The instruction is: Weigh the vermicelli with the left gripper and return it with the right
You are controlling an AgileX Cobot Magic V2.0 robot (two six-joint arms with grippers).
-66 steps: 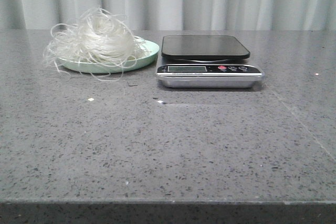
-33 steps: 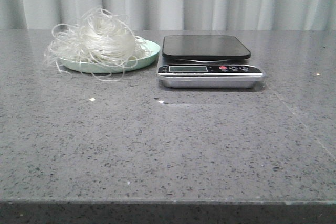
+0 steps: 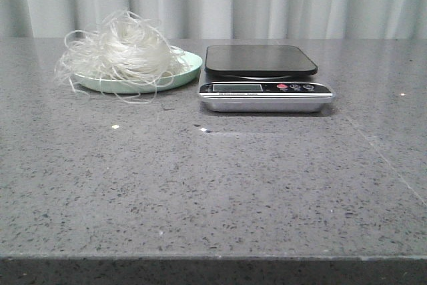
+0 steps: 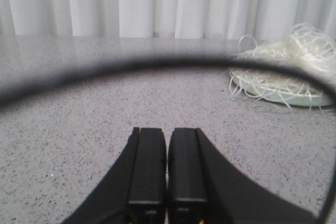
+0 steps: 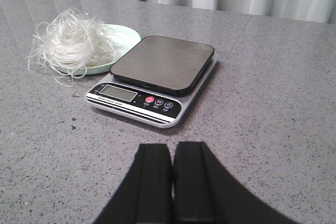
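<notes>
Left gripper [image 4: 167, 182] matte black, flat rectangular fingers, right gripper [image 5: 171, 187] likewise black, flared base

One vermicelli [image 3: 120, 50] bundle, one plate [image 3: 190, 66], one scale [image 3: 265, 78], two claws [image 4: 166, 200] [image 5: 172, 195]

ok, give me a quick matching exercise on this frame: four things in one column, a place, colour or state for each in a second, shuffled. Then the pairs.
Things:
1. vermicelli
2. plate
3. scale platform
4. left hand

Descriptions:
A. black, flat, nothing on it
B. fingers together, holding nothing, above bare countertop
C. pale green, left of the scale
D. white tangled strands piled on the plate

Pairs: 1-D, 2-C, 3-A, 4-B
</notes>
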